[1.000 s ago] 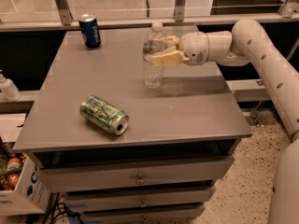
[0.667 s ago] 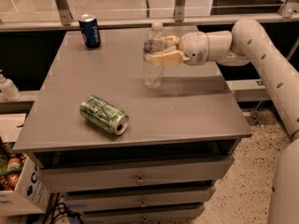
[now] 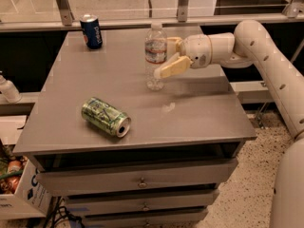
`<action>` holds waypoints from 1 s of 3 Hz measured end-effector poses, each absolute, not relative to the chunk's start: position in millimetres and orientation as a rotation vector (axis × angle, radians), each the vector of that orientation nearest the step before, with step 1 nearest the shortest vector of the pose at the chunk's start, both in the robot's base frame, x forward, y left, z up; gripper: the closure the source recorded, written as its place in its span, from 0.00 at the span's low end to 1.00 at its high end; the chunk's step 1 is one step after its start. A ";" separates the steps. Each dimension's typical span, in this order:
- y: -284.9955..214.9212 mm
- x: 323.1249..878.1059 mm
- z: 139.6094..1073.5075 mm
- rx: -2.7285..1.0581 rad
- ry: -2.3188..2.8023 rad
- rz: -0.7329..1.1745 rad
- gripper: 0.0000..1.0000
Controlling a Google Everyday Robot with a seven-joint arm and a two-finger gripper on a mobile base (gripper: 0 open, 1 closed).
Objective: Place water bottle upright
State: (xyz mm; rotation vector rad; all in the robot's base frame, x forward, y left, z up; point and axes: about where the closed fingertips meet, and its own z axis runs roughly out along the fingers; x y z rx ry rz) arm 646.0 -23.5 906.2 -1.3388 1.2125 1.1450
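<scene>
right now the water bottle (image 3: 156, 56) stands upright on the grey table (image 3: 204, 118), towards the back of the top and a little right of the middle; its white cap is uppermost, its pale label band sits around the upper half, and its base rests flat on the surface; the gripper (image 3: 166, 57) reaches in from the right at about the height of the bottle's middle, on the end of the white arm (image 3: 266, 51) that curves in from the right edge of the view; its two yellowish fingers (image 3: 173, 66) are spread apart and not clamped on anything; the nearer finger slants down to the left and its tip overlaps the bottle's right edge, while the farther finger lies behind, just beside the label; whether either one touches the plastic cannot be told; a blue can (image 3: 91, 31) stands upright near the back left corner, well apart from the bottle; a green can (image 3: 105, 117) lies on its side nearer the front left, its open end turned towards the front right; a small pale smudge (image 3: 167, 107) marks the top in front of the bottle; below the top are drawers (image 3: 142, 182) with small knobs; an opaque white bottle (image 3: 8, 89) shows at the left edge, off the table, and a cardboard box (image 3: 19, 194) sits on the floor beneath it.
</scene>
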 end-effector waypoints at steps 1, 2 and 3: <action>-29.0 646.6 905.8 -1.346 1.208 1.159 0.00; -93.2 656.5 905.3 -1.324 1.218 1.131 0.00; -92.9 657.5 908.5 -1.325 1.212 1.124 0.00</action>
